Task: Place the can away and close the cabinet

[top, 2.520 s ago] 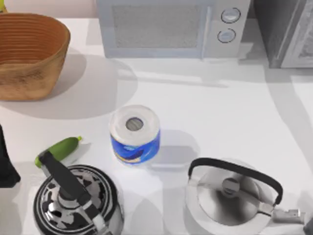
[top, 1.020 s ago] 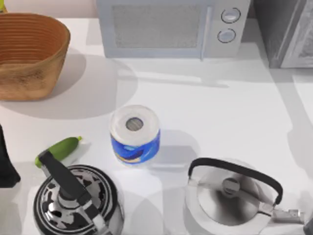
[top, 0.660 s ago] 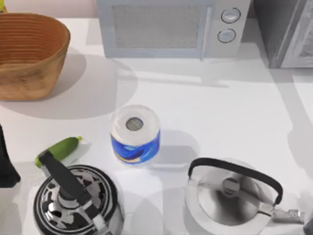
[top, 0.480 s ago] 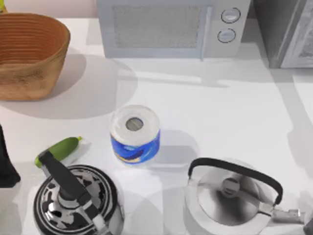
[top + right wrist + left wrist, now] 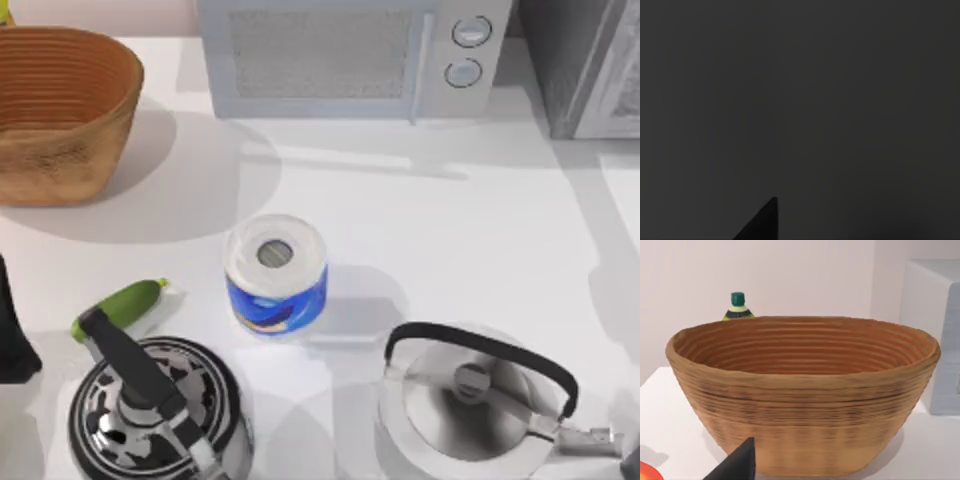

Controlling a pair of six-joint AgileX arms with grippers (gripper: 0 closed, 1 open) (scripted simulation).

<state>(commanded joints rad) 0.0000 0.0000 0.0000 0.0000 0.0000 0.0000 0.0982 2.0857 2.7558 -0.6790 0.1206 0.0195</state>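
The can is out of view. The grey cabinet [image 5: 585,65] stands at the back right corner of the table, with a paler panel at its right side. My left arm [image 5: 10,335] is a dark shape at the table's left edge, in front of the basket. A dark part of my left gripper [image 5: 737,466] pokes into the left wrist view, facing the woven basket [image 5: 805,400]. The right wrist view is dark.
A woven basket [image 5: 60,110] sits at the back left and a white microwave [image 5: 350,55] at the back middle. A blue-wrapped paper roll [image 5: 276,272] stands mid-table, a green cucumber [image 5: 120,306] to its left. Two kettles [image 5: 150,410] [image 5: 470,395] line the front edge.
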